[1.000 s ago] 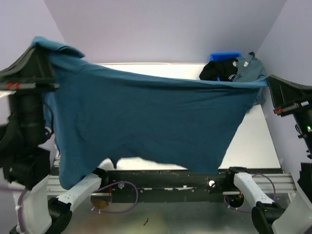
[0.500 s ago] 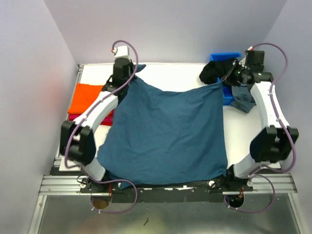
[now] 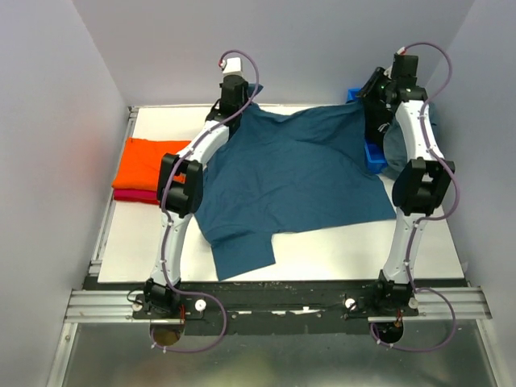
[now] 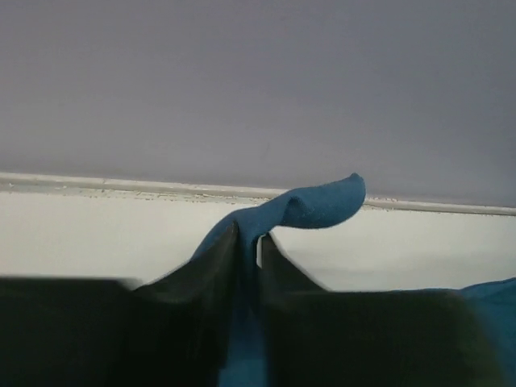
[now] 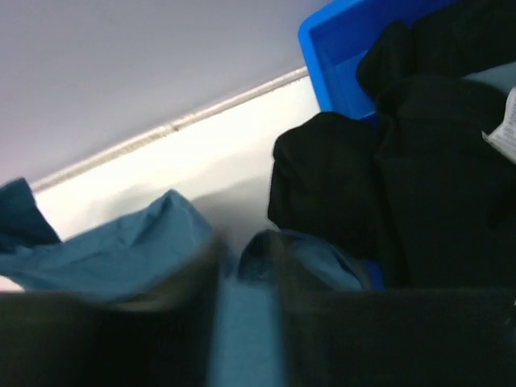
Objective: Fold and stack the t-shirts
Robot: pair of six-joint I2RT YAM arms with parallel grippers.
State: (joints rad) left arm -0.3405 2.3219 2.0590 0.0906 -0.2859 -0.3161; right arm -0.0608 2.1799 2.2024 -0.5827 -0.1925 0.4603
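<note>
A dark teal t-shirt [image 3: 290, 173] lies spread on the white table [image 3: 339, 250], one sleeve pointing toward the near edge. Both arms reach to the far edge. My left gripper [image 3: 242, 95] [image 4: 250, 238] is shut on the shirt's far left corner, and a twist of teal cloth [image 4: 314, 205] sticks out past its tips. My right gripper [image 3: 372, 90] [image 5: 246, 258] is at the far right corner. Its blurred fingers stand a little apart with teal cloth [image 5: 121, 250] lying loose in the gap. A folded orange t-shirt [image 3: 149, 161] rests on a crimson one [image 3: 131, 196] at the left.
A blue plastic bin [image 3: 369, 155] [image 5: 339, 40] stands at the back right, right beside my right arm. A black t-shirt [image 5: 403, 185] hangs over its rim, and a grey-blue one [image 3: 390, 153] is bunched next to it. The back wall is close behind both grippers.
The teal shirt was held up stretched between both grippers; the arms swung it away and laid it flat, reaching to the far edge. The right fingers have parted.
</note>
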